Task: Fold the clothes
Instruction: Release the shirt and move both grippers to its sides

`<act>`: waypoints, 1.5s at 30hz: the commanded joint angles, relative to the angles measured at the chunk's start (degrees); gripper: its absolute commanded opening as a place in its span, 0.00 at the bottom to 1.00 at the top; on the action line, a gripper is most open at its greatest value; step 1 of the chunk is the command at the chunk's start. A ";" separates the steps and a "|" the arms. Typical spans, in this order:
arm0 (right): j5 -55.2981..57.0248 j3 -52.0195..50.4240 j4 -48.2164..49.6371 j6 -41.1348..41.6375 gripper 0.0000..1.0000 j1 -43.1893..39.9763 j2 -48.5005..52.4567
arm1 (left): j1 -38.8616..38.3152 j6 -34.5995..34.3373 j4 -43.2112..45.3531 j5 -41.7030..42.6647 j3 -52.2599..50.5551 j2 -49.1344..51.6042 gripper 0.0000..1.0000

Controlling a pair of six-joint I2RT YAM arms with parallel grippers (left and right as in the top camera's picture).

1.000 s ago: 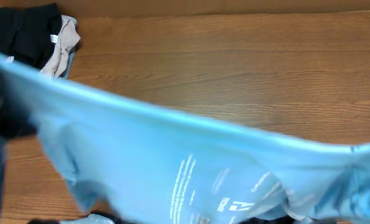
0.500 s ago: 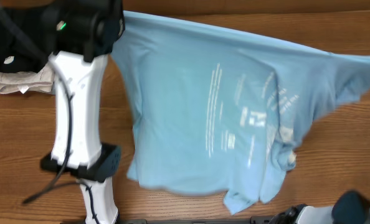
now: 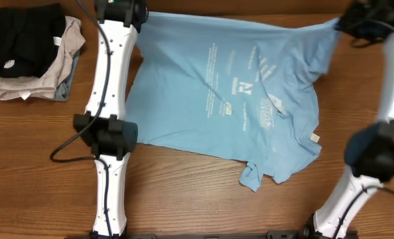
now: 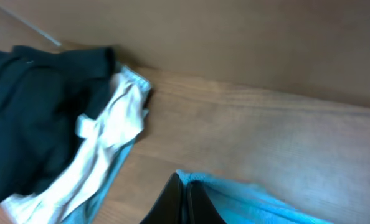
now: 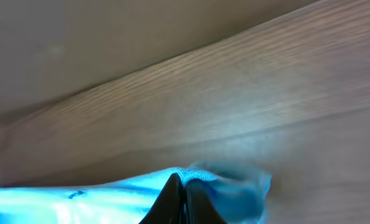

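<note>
The sky-blue T-shirt (image 3: 230, 93) with white lettering lies partly spread on the wooden table, print side up, a small white tag near its right hem. My left gripper (image 3: 138, 14) is shut on the shirt's far left corner above the table; in the left wrist view the fingers (image 4: 186, 186) pinch blue cloth (image 4: 247, 202). My right gripper (image 3: 341, 23) is shut on the far right corner; in the right wrist view the fingers (image 5: 182, 183) pinch the blue hem (image 5: 228, 186).
A stack of folded garments stands at the back left: a black one (image 3: 21, 36) on a beige one (image 3: 48, 70) over grey-blue cloth. It also shows in the left wrist view (image 4: 42, 124). Both white arms reach across the table from the front edge.
Both grippers have swung the shirt from the near side to the far edge and still hold its far edge in the air. The near part of the cloth has settled and spread out on the table.
</note>
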 commanded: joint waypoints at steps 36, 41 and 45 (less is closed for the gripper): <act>2.60 18.10 -37.31 10.86 1.00 3.17 -29.24 | 1.42 2.27 -27.91 31.91 7.19 -24.92 1.00; 4.55 2.51 -37.31 11.06 1.00 3.15 -40.89 | 1.44 2.89 -27.91 31.89 -1.25 -30.95 1.00; 10.25 -16.92 -37.24 13.05 1.00 3.08 -50.75 | 1.51 1.51 -27.91 28.33 -13.79 -36.74 1.00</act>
